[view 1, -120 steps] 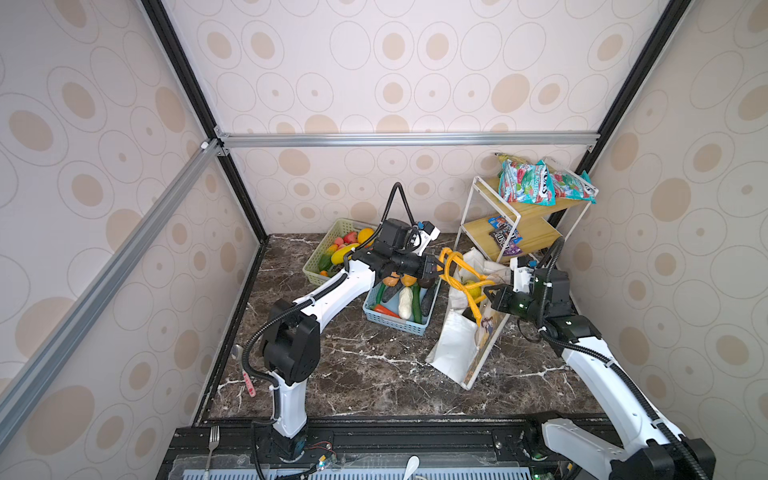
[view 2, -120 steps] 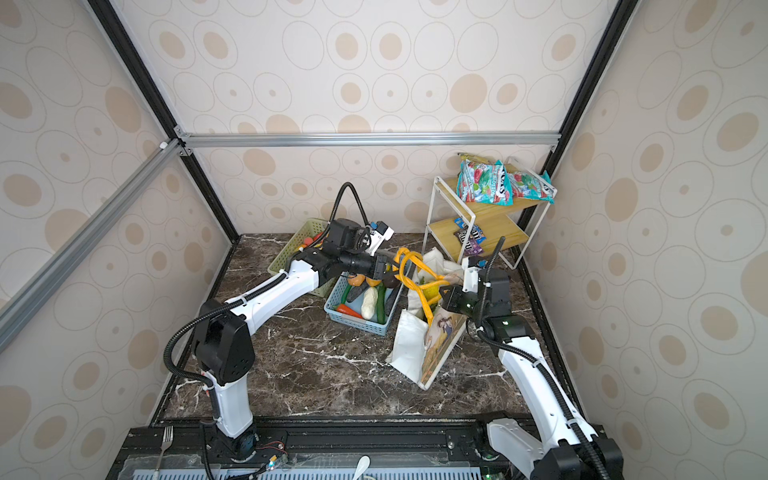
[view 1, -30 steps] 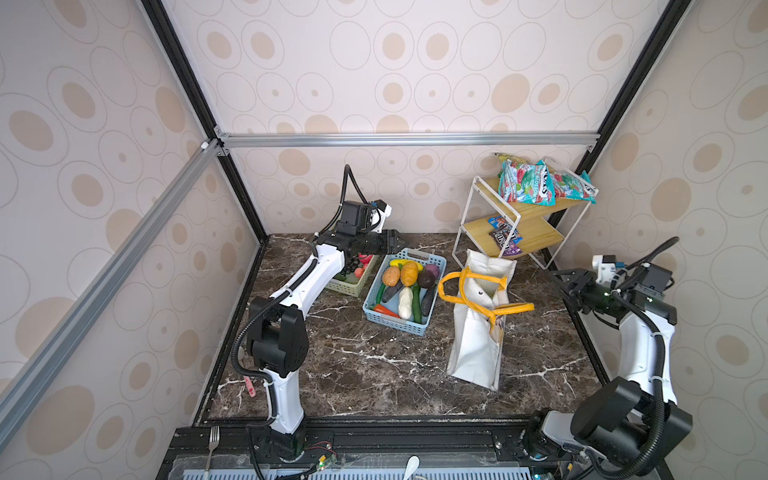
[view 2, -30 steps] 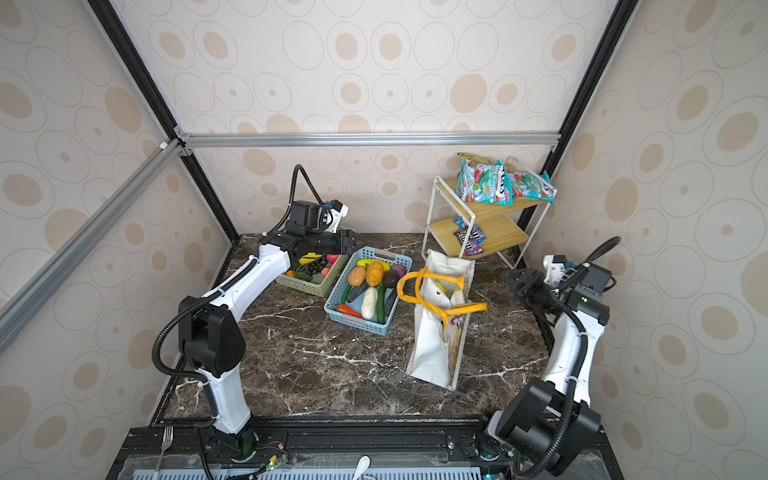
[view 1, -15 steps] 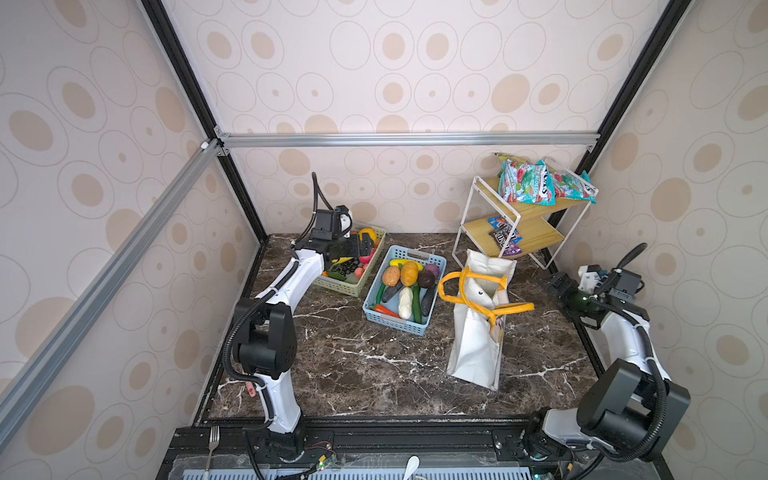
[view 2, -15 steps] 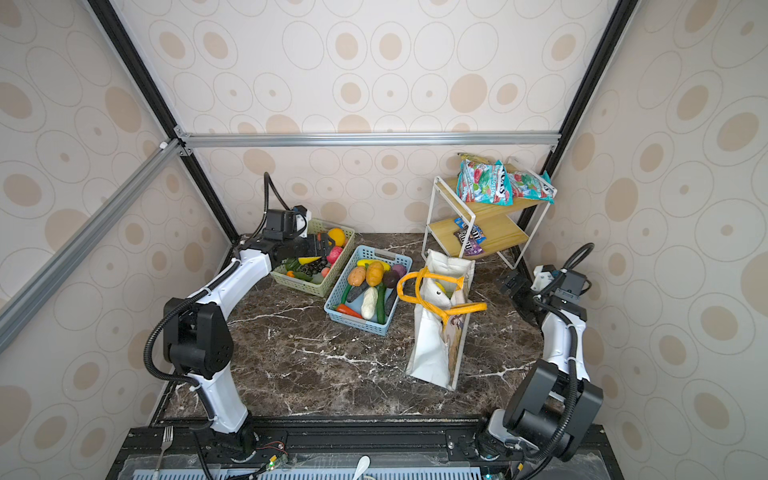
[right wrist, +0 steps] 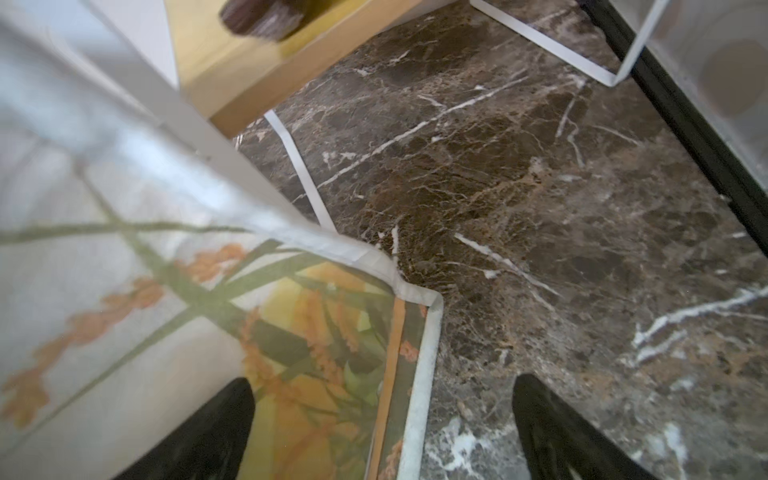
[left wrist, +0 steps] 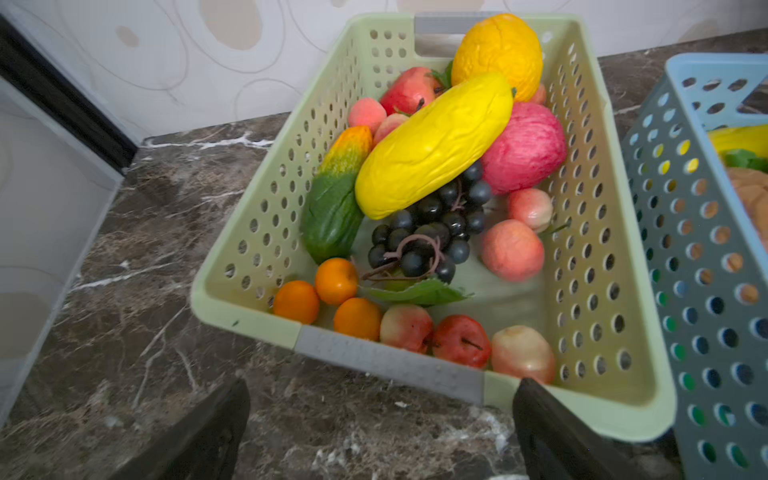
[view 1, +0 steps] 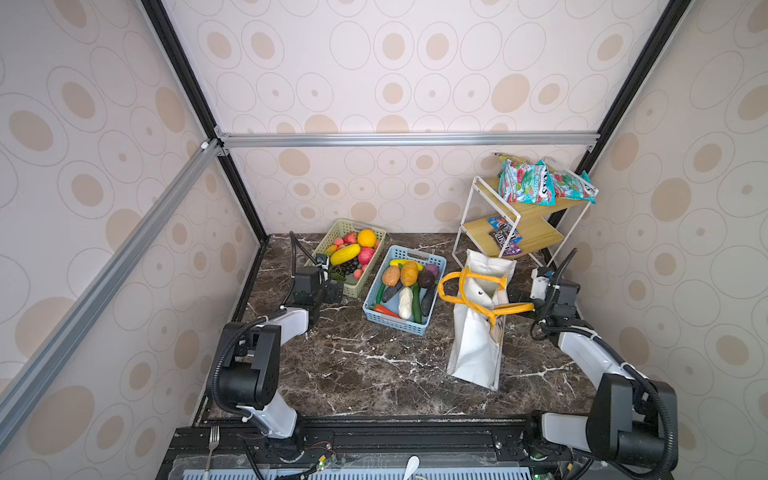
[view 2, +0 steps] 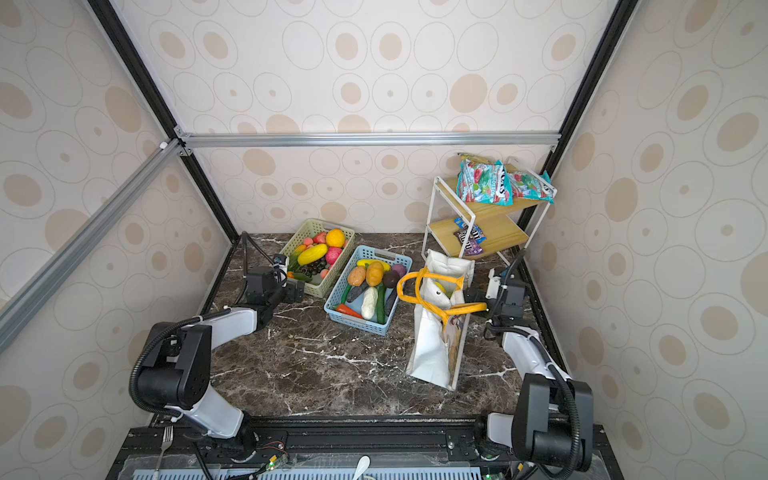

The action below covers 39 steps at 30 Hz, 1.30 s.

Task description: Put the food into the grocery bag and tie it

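Drawing both arms back from the bag's handles is judged to be the step in hand. The left gripper [left wrist: 381,386] is held low at the green basket's near rim, by the counter's left edge, jaws spread wide w/ nothing btwn them. For any later pick, a single free-lying piece should be chosen, e.g. the long yellow fruit [left wrist: 432,145] lying on top. The grapes [left wrist: 428,232] under it are best left, as they would likely snag. The fingers should be raised clear of the rim, lowered in, then closed across the fruit's narrow width.

Just beside it, mid-counter toward the back, the blue basket [view 1: 395,326] is filled w/ veg and should be crossed high on the way over. To its right, toward the right edge, the grocery bag [view 1: 473,353] is stood upright, mouth open. Its orange handles [view 1: 511,308] are flopped partly over the mouth and could block a drop. What looks like a yellow piece [view 2: 440,287] is seen inside.

The right gripper [right wrist: 381,384] is seen just beside the bag's right face, also spread wide and empty, so the handles could be held aside by it. At the back right corner a wire shelf [view 1: 465,232] w/ snack packets [view 1: 525,187] is stood, clear of the route.
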Available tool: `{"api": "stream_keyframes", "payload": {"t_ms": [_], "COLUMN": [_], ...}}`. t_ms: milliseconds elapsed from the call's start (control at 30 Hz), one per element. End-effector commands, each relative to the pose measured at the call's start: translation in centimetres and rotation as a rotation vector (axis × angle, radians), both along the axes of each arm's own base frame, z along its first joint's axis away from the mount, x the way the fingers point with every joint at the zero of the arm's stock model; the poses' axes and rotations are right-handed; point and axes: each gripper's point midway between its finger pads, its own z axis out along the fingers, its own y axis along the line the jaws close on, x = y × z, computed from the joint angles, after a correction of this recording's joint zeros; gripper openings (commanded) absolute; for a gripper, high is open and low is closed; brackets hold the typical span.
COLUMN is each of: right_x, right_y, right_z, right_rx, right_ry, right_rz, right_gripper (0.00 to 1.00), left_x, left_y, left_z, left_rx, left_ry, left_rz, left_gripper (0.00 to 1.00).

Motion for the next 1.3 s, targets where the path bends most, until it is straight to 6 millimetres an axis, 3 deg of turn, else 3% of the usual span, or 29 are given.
{"api": "stream_keyframes", "payload": {"t_ms": [0,200,567,700,833,1267], "right_x": [1.3,1.7,1.5,1.6,2.2,2.1], "right_y": [-0.9,0.4,4.0,4.0,2.0,2.0], "right_z": [1.2,0.3,-3.6,-4.1,-4.3,-4.3], "right_rx": [-0.121,-0.184,-0.301,-0.338,-0.335,-0.336], "right_ry": [-0.116,-0.183,-0.262,-0.275,-0.218,-0.212], "right_rz": [-0.015,0.024,0.116,0.097,-0.024,-0.023], "right_gripper": [1.00,1.00,1.00,1.00,0.99,1.00], "left_x": [0.0,-2.6,-6.9,-7.0,-6.9,-6.9], "left_y": [1.2,1.6,2.6,3.0,3.0,3.0], "left_z": [2.6,1.9,2.1,2.1,1.9,2.0], "left_rx": [0.012,-0.005,-0.042,-0.042,-0.041,-0.041], "left_ry": [-0.150,-0.233,-0.428,-0.436,-0.426,-0.430], "left_rz": [0.022,0.024,0.053,0.075,0.078,0.078], "left_gripper": [0.99,0.99,0.99,0.99,0.99,0.99]}}
